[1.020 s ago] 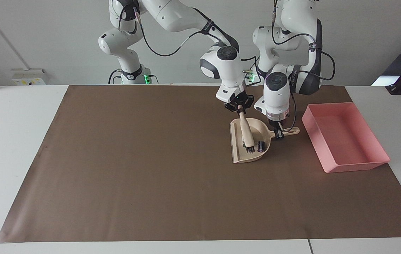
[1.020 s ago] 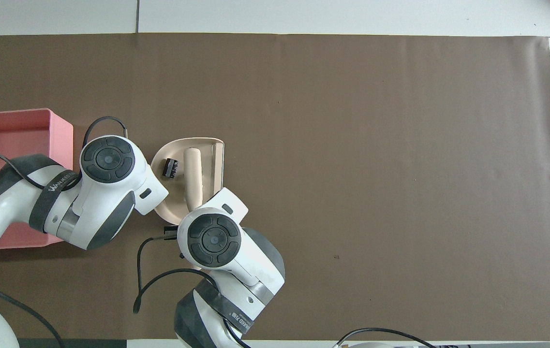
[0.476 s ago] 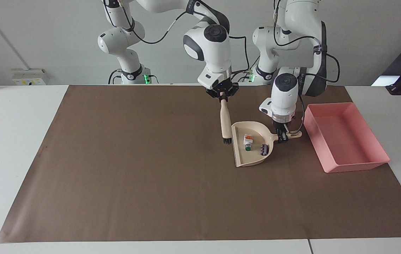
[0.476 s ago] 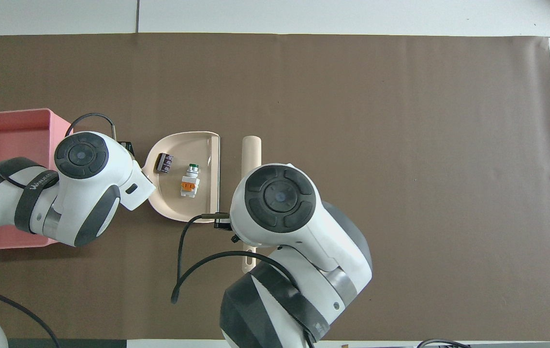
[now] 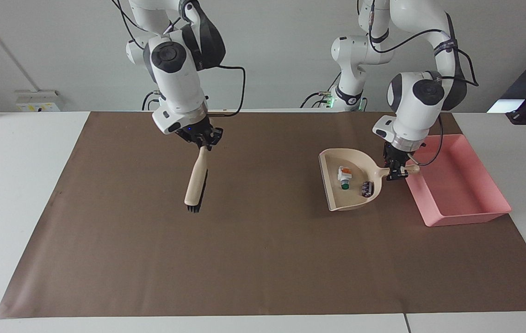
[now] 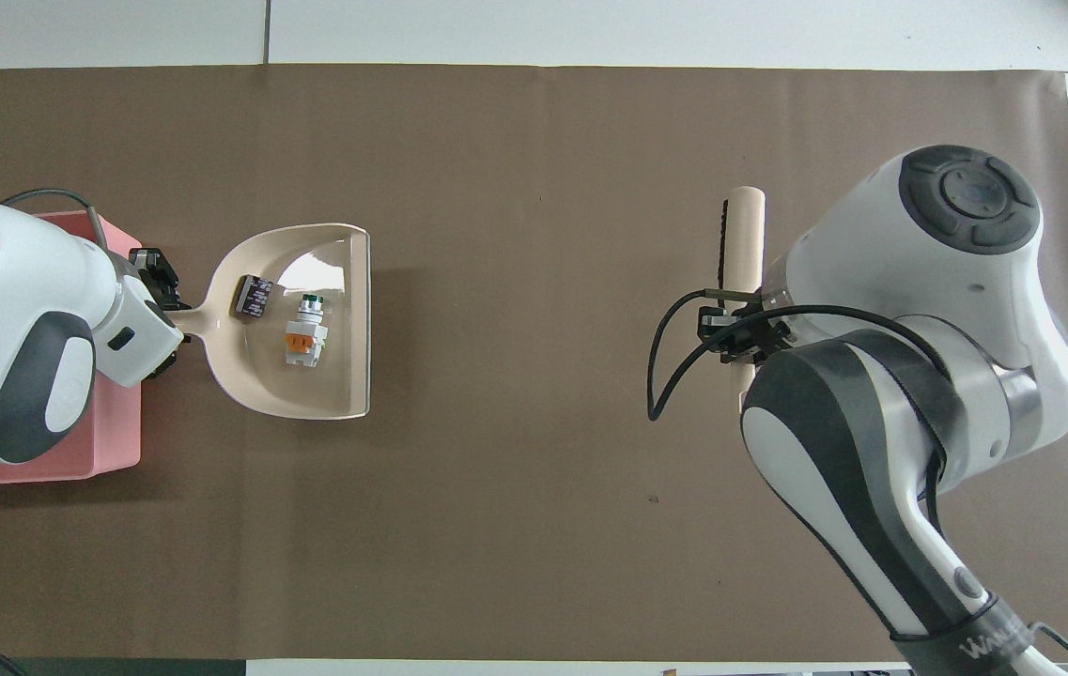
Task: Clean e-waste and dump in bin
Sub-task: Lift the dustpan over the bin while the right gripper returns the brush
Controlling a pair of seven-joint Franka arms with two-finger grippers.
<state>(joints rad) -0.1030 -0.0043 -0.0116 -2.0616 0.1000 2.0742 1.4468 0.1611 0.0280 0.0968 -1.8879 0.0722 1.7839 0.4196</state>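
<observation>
left tool [image 5: 400,170]: clamped on the handle of the beige plastic dustpan [image 5: 347,187], held up over the brown paper mat [image 5: 263,259] right beside the bin, toward the left arm's end of the desk [image 5: 22,152].
right tool [image 5: 202,141]: closed around the handle of the beige hand brush with black bristles [image 5: 195,182], which is held roughly level over the mat toward the right arm's end, well apart from the dustpan.
e-waste: a small white-and-green electronic part with an orange band [image 6: 304,334] and a small black rectangular part [image 6: 254,295] both lie inside the dustpan, the black one closer to the handle.
bin: shallow rectangular pink plastic tray [image 5: 457,180] sits on the mat at the left arm's end; the dustpan's handle reaches over its edge.
dustpan mouth: faces toward the middle of the mat.
</observation>
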